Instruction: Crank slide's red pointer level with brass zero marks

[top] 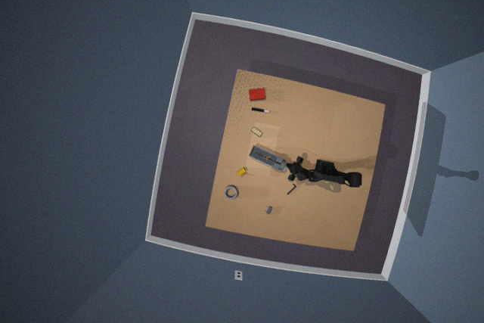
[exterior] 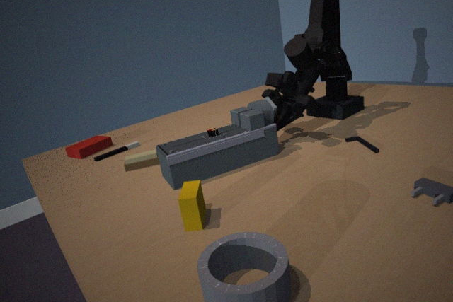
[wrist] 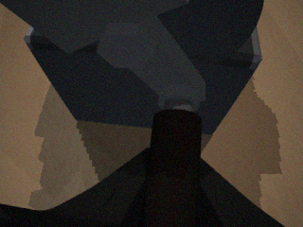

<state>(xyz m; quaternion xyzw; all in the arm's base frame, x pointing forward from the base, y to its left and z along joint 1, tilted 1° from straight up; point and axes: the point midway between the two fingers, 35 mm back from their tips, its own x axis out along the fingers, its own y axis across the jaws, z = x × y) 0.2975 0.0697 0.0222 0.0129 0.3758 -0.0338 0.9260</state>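
My gripper (exterior: 279, 108) squeezes the dark crank handle (wrist: 173, 151) tight. The grey machine (exterior: 219, 152) sits right in front of my jaws.

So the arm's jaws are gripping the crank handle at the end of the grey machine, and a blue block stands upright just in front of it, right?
Nearly. The block standing in front of the grey machine is yellow, not blue, as the exterior view shows. The jaws are indeed closed on the crank handle.

A red block (exterior: 88, 146), black marker (exterior: 116, 151) and tan bar (exterior: 141, 160) line the table's nine o'clock edge; a yellow block (exterior: 191, 205) and grey ring (exterior: 243, 267) sit toward six, a hex key (exterior: 362, 143) and grey bracket (exterior: 432, 189) toward three.
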